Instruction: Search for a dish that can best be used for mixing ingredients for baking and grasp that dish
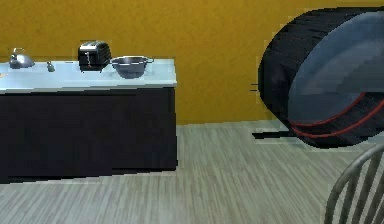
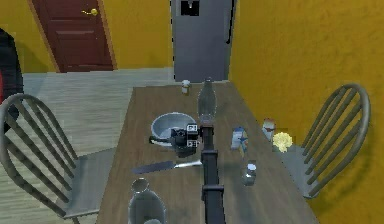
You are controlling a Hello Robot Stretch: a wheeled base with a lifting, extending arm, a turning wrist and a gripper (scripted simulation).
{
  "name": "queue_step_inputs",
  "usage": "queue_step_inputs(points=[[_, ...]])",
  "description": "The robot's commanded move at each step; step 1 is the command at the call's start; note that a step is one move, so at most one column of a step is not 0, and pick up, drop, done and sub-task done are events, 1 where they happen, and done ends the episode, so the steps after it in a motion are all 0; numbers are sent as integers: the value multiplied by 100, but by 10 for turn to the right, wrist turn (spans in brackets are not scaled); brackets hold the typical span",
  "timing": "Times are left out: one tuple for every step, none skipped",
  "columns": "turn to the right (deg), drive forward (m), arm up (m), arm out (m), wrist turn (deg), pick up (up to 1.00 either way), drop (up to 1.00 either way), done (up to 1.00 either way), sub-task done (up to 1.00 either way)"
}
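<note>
Forward view: metal bowl [image 1: 130,66] at 10 o'clock on counter [image 1: 60,82], beside toaster [image 1: 93,55], likely kept there for cooking | Arm side view: white bowl [image 2: 168,124] mid-table [image 2: 160,100]; arm [image 2: 211,178] reaches from 6 o'clock, likely to grab it; gripper [image 2: 162,140] near bowl's 6 o'clock edge | Can't tell if gripper holds anything

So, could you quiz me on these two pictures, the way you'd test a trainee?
1. True or false: the toaster stands on the counter, beside a metal bowl.
2. Which dish sits on the wooden table by the end effector? A) a white bowl B) a frying pan C) a teapot
3. Fill in: ___ chairs stand at that table.

Key: 1 true; 2 A; 3 two.
</note>
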Motion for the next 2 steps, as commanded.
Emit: queue_step_inputs(points=[[0,0,10,0,0,0,0,0,0],[0,0,0,0,0,0,0,100,0]])
